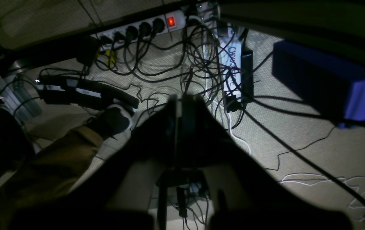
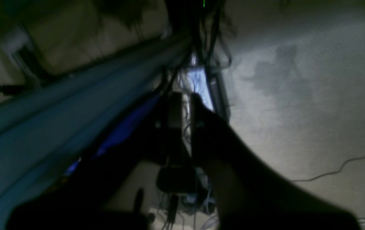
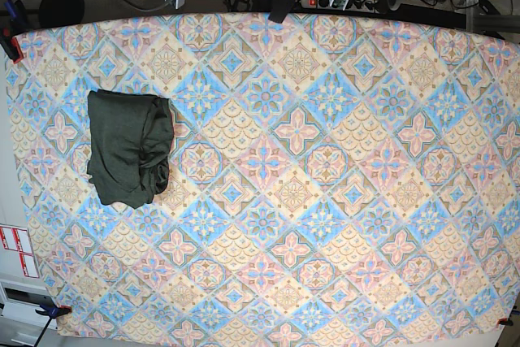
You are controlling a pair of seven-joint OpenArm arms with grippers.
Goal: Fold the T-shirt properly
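- The left gripper (image 1: 182, 105) hangs past the table edge over the floor, its jaws pressed together, with nothing between them.
- The right gripper (image 2: 183, 108) also points at the floor; a narrow slit shows between its dark fingers (image 2: 201, 127), and nothing is seen in it. That counts as closed.
- One shirt (image 3: 130, 148) lies on the table (image 3: 341, 201), folded into a rough, rumpled rectangle near the left edge in the base view, well apart from both arms.
- One patterned cloth covers the table.
- In the left wrist view: one power strip (image 1: 137, 30) with a lit red switch, many tangled cables (image 1: 201, 64), one blue box (image 1: 329, 86), and a person's leg (image 1: 48, 166).
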